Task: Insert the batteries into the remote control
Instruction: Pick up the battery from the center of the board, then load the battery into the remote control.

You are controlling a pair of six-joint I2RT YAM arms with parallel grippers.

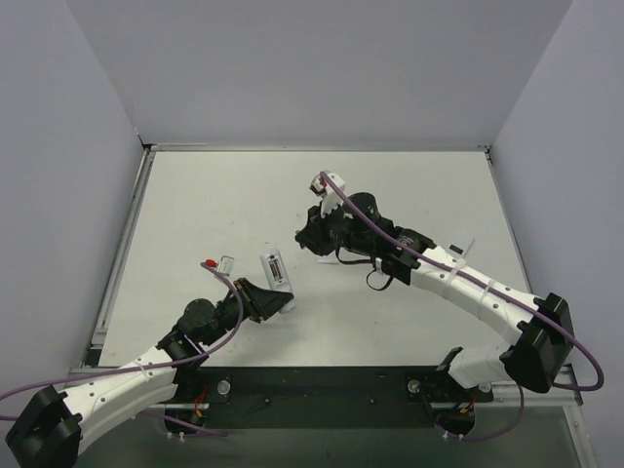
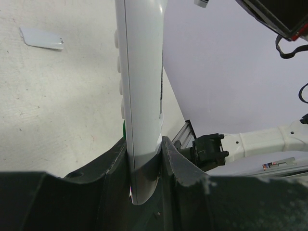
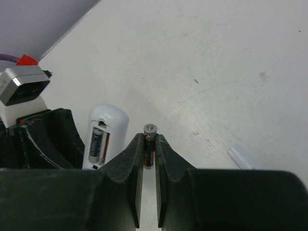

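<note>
My left gripper [image 1: 270, 298] is shut on the lower end of the white remote control [image 1: 274, 266] and holds it on edge; in the left wrist view the remote [image 2: 142, 72] rises between the fingers [image 2: 115, 159]. In the right wrist view the remote [image 3: 103, 137] shows its open battery bay with one battery [image 3: 95, 142] seated in it. My right gripper [image 3: 149, 140] is shut on the second battery [image 3: 149, 137], metal end up, just right of the remote and apart from it. In the top view the right gripper [image 1: 308, 237] is a little up and right of the remote.
The flat white cover piece [image 2: 42, 38] lies on the table, also at the right edge of the right wrist view [image 3: 240, 156]. The left wrist camera block [image 3: 21, 86] sits close to the remote's left. Walls bound the table on three sides.
</note>
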